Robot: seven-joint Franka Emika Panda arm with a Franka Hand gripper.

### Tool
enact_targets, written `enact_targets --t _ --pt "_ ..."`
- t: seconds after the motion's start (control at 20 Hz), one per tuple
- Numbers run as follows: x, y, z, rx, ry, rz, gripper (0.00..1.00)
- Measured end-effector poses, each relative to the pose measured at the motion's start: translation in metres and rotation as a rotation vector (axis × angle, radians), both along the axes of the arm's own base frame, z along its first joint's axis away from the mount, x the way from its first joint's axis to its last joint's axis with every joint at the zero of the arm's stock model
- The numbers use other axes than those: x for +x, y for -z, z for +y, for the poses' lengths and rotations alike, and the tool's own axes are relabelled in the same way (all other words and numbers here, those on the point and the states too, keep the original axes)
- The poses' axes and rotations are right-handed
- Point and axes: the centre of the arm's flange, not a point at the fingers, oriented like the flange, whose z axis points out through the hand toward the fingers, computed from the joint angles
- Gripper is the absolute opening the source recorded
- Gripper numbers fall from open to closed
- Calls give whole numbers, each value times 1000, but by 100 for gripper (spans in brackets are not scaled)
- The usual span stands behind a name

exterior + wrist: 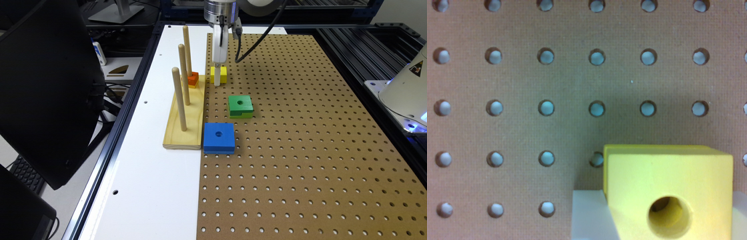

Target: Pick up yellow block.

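Your gripper [217, 80] is down at the yellow block [223, 74] on the pegboard [300, 133] beside the peg base [186, 126], one finger [589, 215] touching its side, though I cannot tell whether it has closed.

Brown pegboard [300, 150] bearing yellow block [223, 74], green block [240, 106], blue block [219, 137], beside white panel [150, 186] carrying 3-peg wooden base [186, 123]

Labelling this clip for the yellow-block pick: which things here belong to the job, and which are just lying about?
Job: yellow block; tool.
Lying about: green block; blue block; orange block; wooden peg base; pegboard.
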Motion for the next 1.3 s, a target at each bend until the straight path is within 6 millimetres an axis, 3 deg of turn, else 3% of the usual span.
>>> enact_targets --t 0.35,0.65,0.9,1.15,1.3 --pt "1 -5 0 -1 0 -5 0" --pt "2 -49 -1 -3 -1 0 0" --pt "2 -61 -1 -5 -2 -4 0" --pt "-2 -115 1 -8 -3 -3 0" --pt "-4 -129 1 -10 -3 -8 0"
